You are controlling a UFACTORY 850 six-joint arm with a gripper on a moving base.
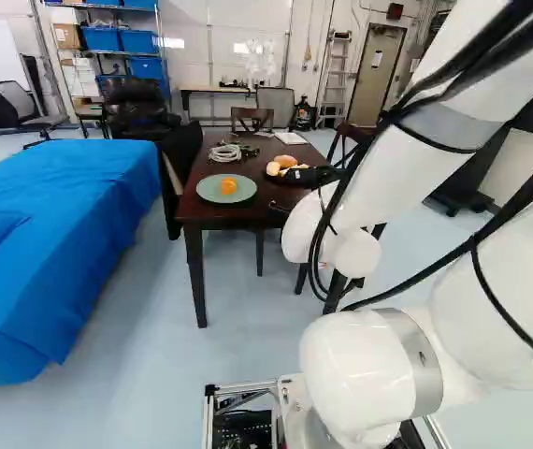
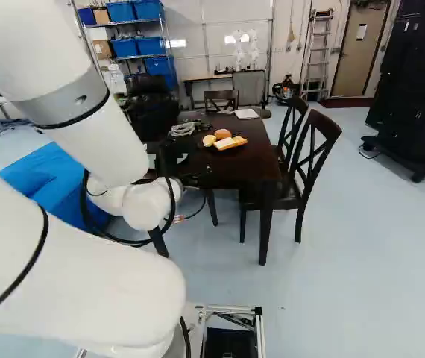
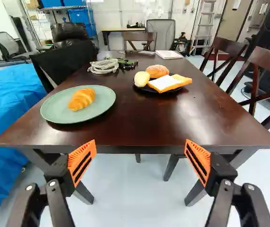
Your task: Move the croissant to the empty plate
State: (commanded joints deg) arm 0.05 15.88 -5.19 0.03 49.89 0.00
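The table (image 3: pixel 139 130) is dark wood, smooth and glossy, light pooling on its top. The green plate (image 3: pixel 54 109) at its near corner looks smooth; beyond that corner lies wrinkled blue cloth (image 3: pixel 12 106).

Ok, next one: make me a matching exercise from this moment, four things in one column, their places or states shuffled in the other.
1 croissant
2 bread slice
3 coiled cable
4 gripper

A directly on the tabletop
B open
C on the dark plate
D on the green plate

Pairs: 1-D, 2-C, 3-A, 4-B
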